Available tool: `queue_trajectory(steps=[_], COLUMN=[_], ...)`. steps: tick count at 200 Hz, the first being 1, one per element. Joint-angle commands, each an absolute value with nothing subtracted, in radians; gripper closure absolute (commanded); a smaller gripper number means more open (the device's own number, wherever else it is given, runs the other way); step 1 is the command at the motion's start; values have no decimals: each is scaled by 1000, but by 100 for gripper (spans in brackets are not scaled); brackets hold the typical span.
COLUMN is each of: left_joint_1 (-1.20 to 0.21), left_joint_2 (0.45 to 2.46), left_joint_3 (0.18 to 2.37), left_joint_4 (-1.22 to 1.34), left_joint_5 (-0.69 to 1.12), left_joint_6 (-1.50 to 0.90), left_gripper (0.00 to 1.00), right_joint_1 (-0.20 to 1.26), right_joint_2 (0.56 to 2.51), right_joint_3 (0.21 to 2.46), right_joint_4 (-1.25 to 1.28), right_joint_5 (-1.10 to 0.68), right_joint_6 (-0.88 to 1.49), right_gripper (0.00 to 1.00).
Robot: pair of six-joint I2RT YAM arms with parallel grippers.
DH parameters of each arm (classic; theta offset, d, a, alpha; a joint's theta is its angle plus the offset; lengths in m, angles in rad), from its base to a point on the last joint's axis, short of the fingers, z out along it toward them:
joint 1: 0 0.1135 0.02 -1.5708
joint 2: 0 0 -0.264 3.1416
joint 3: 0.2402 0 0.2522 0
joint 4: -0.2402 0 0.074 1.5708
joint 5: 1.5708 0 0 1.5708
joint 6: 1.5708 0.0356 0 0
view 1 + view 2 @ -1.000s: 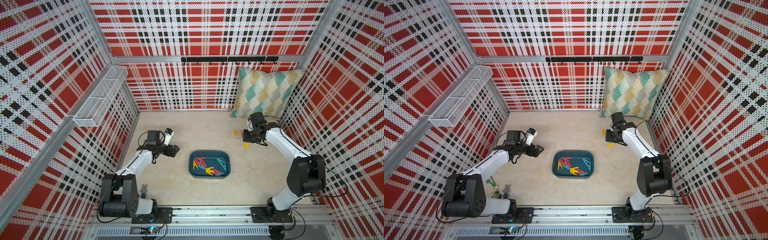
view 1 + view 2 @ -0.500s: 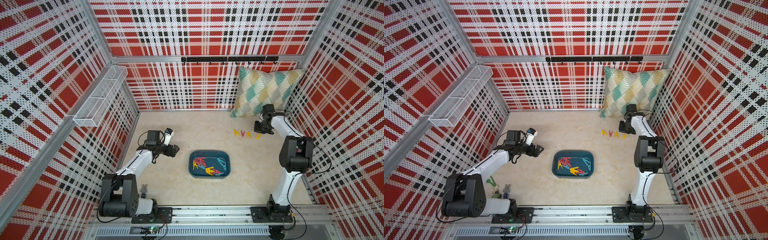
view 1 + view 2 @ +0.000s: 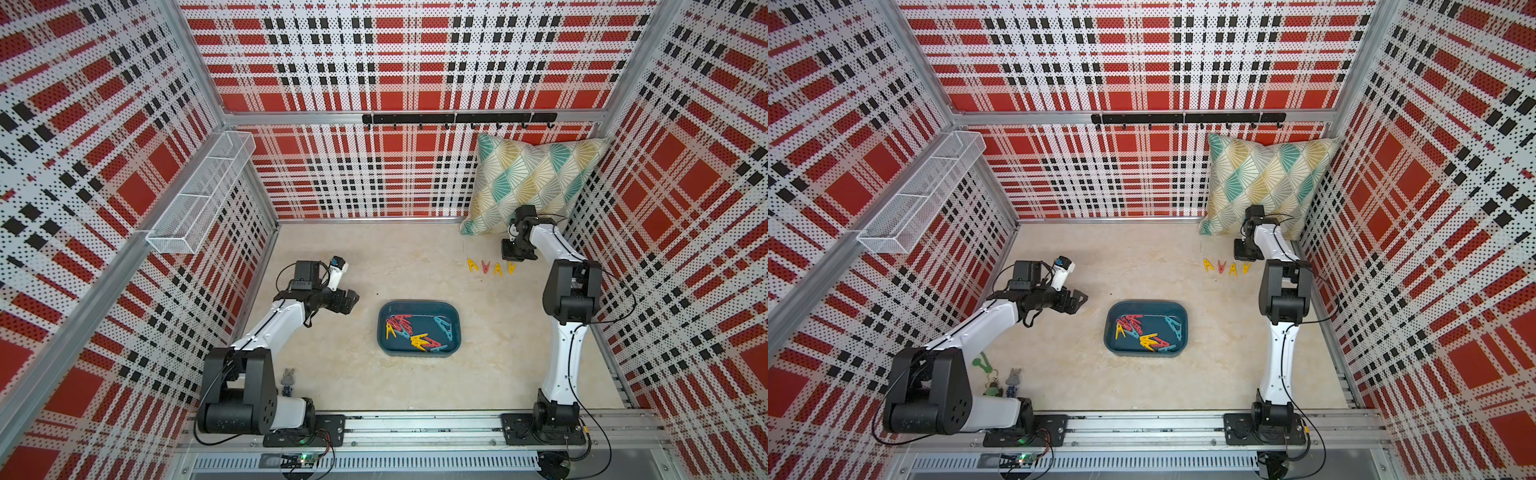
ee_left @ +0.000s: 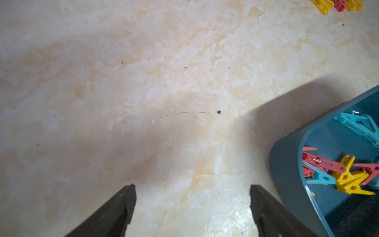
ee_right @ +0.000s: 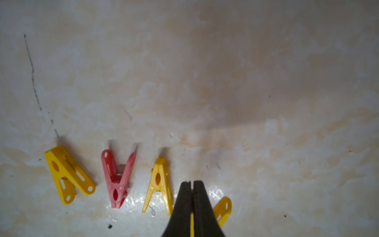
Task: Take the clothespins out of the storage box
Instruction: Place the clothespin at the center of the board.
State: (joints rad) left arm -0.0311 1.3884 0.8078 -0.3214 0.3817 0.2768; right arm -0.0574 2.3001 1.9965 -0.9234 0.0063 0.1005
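Observation:
The teal storage box sits mid-table and holds several red, yellow and light blue clothespins. Its near wall and some of those clothespins show in the left wrist view. Several more clothespins lie in a row on the table at the far right. My right gripper is shut on the row's last yellow peg. My left gripper hangs open left of the box, with nothing in it.
A patterned pillow leans in the far right corner, just behind the right arm. A white wire basket hangs on the left wall and a black hook rail on the back wall. Small keychain figures lie by the left arm's base.
The right arm moved a little back and to the right, and lower, bringing its yellow peg to the end of the row. Its gripper stayed shut. The left arm has not moved.

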Motion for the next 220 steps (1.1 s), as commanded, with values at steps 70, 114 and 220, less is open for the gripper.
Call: queue_trajectory(steps=[70,114,220], left_joint_1=[-25,-25,-20], left_joint_2=[1381,1379,1374], left_joint_3=[805,805,804], left_joint_4=[-305,-308,-308], left_joint_5=[388,388,383], left_joint_6=[275,275,278], left_gripper=[8,8,8], right_joint_1=[-58,-58,-50], right_joint_2=[2419,2418,2067], right_joint_3=[2098,2100,1935], right_joint_4=[-957,-958,-891], right_joint_5=[39,49,-112], right_joint_6=[66,78,212], right_gripper=[91,74,62])
